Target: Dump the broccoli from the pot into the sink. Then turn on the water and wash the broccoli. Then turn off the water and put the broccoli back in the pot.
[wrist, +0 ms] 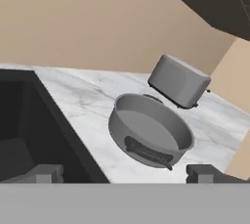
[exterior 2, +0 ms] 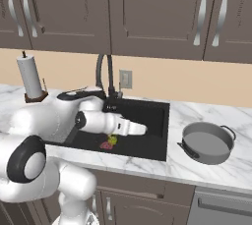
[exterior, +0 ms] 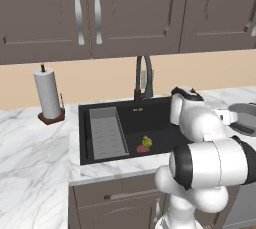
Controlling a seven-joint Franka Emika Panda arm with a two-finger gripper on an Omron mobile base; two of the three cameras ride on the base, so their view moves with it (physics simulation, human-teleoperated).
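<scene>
arm over sink [exterior 2: 162, 121], fingers [wrist: 46, 173] wide

The broccoli [exterior: 146, 141] is found in the sink [exterior: 160, 112], just beside a reddish-pink item. The pot [exterior 2: 206, 142] is set upright on the tabletop [exterior 2: 197, 170] right of the sink, a toaster [wrist: 178, 81] behind it. A paper towel roll [exterior: 47, 94] is placed left of the sink.
</scene>
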